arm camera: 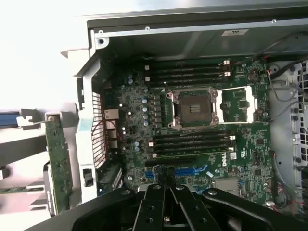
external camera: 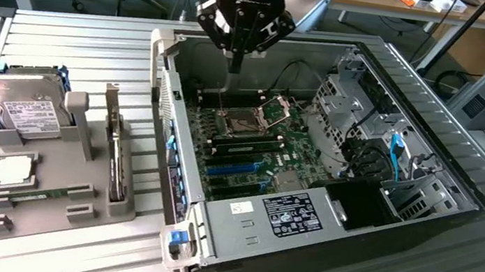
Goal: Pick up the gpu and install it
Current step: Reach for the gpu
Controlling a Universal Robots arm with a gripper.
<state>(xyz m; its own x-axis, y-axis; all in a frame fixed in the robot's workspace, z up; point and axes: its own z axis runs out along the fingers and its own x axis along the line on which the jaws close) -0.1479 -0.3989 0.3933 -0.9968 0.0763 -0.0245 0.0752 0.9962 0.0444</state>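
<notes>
The gpu [external camera: 113, 151] stands on edge in a slot of the grey holder [external camera: 53, 220] on the exterior view's left, outside the computer. The wrist view catches it as a thin green-edged board [arm camera: 58, 161] beside the case wall. My gripper [external camera: 229, 86] hangs over the open computer case [external camera: 167, 84], above the motherboard [external camera: 255, 145] near the processor socket [arm camera: 192, 108]. Its black fingers [arm camera: 153, 202] are pressed together and shut, with nothing between them. The blue expansion slots [arm camera: 190, 171] lie just beyond the fingertips.
The holder also carries a silver hard drive [external camera: 25, 111], a processor chip [external camera: 13, 170] and a green memory stick [external camera: 43, 193]. Drive cages and cables [external camera: 390, 155] crowd the case's right side. Desks and chairs stand behind the slatted table [external camera: 68, 36].
</notes>
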